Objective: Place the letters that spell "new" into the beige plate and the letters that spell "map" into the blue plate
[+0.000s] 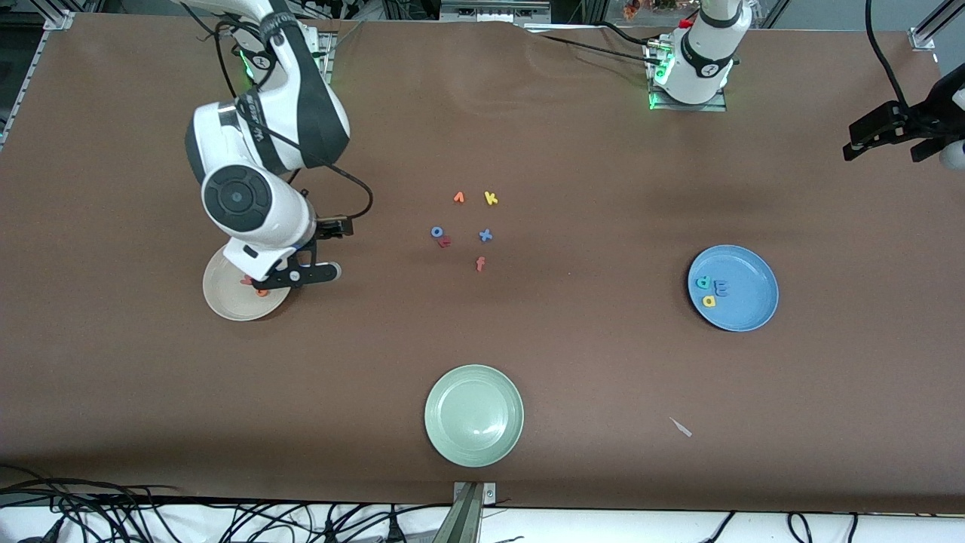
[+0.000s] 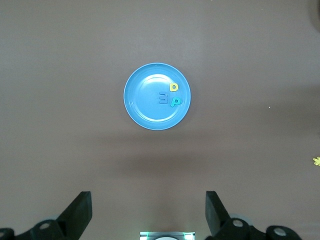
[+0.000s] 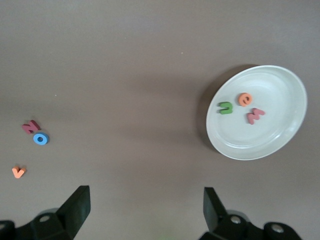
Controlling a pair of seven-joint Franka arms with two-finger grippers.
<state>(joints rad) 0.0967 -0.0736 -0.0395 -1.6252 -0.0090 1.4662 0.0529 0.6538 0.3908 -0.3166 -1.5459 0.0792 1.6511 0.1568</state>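
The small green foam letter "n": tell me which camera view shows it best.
The right wrist view: the small green foam letter "n" lies unobstructed in the round beige plate. In the front view the right arm hides it; only part of that plate shows. The left wrist view misses it.
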